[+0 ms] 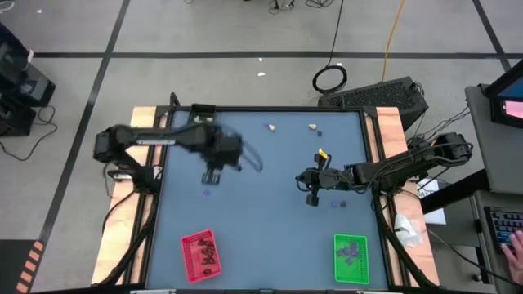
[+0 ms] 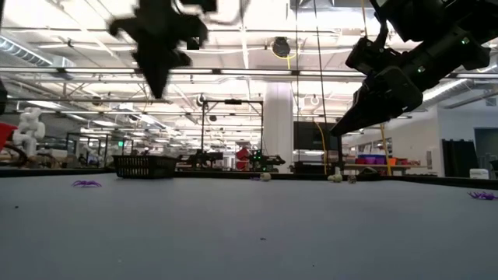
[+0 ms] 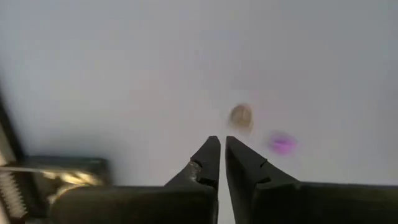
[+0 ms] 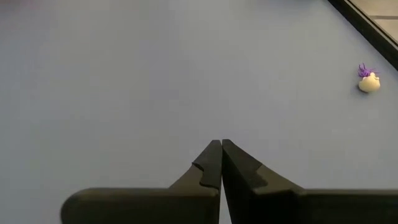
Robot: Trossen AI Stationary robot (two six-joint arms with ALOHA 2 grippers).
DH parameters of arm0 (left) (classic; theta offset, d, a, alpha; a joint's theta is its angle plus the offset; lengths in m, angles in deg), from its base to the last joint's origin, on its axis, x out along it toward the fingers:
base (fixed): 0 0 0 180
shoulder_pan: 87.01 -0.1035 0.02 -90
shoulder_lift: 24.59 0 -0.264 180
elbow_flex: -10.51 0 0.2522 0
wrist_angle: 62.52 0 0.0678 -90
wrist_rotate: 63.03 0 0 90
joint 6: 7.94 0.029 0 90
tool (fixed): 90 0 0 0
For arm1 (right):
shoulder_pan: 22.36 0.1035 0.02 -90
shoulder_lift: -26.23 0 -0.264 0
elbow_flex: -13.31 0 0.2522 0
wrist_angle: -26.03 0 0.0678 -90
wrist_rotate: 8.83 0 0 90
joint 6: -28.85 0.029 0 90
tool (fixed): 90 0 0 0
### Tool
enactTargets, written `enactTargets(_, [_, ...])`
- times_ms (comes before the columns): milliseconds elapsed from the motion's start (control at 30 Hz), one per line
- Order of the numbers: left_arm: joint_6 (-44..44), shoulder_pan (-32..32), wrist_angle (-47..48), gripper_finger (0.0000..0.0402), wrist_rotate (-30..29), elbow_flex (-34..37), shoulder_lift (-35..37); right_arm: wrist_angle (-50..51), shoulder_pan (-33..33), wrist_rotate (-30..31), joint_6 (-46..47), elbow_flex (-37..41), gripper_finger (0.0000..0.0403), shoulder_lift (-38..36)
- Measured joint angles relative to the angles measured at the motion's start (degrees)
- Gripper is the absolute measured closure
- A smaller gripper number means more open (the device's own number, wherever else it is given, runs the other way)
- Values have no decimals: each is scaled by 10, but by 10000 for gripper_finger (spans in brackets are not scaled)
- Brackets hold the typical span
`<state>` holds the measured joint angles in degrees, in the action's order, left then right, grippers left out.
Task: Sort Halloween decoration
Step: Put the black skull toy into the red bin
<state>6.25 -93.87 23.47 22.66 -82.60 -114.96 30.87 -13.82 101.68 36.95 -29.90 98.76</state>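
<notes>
Two cream-white lumps (image 1: 270, 126) (image 1: 312, 126) lie near the table's far edge. A flat purple bit (image 1: 206, 193) lies left of centre and another (image 1: 335, 204) lies beside my right gripper. My left gripper (image 1: 214, 173) is blurred and high above the table's left half (image 2: 159, 87). It points down and its fingers (image 3: 211, 155) are together with nothing between them. Below it I see a cream lump (image 3: 240, 116) and a purple bit (image 3: 282, 144). My right gripper (image 1: 310, 198) (image 4: 221, 144) hangs shut and empty above the table, right of centre.
A red tray (image 1: 200, 255) with several dark trinkets sits at the near left. A green tray (image 1: 351, 257) with several trinkets sits at the near right. A black tray (image 2: 144, 165) stands at the far left. Bare table lies between the arms.
</notes>
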Motion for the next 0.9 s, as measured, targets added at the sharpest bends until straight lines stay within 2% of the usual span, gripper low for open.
enactTargets(100, [-103,90,33,399,17,10,35,0,2,0,0,0,403,0])
enactTargets(233, [-249,226,26,401,26,18,61,-2,2,0,2,0,403,0])
enactTargets(333, [-345,316,9,401,9,30,61,-4,2,0,2,0,403,0])
enactTargets(467, [-466,404,-15,401,-1,69,61,-4,2,0,6,0,403,0])
enactTargets(600, [-560,472,-12,401,-2,105,61,-6,2,0,6,0,403,0])
enactTargets(700, [-617,495,-36,401,-2,126,61,-7,2,0,6,0,403,0])
enactTargets(833, [-601,504,-128,401,0,133,61,-7,2,0,8,0,403,0])
enactTargets(900, [-576,502,-138,401,-9,132,61,-7,2,0,8,0,403,0])
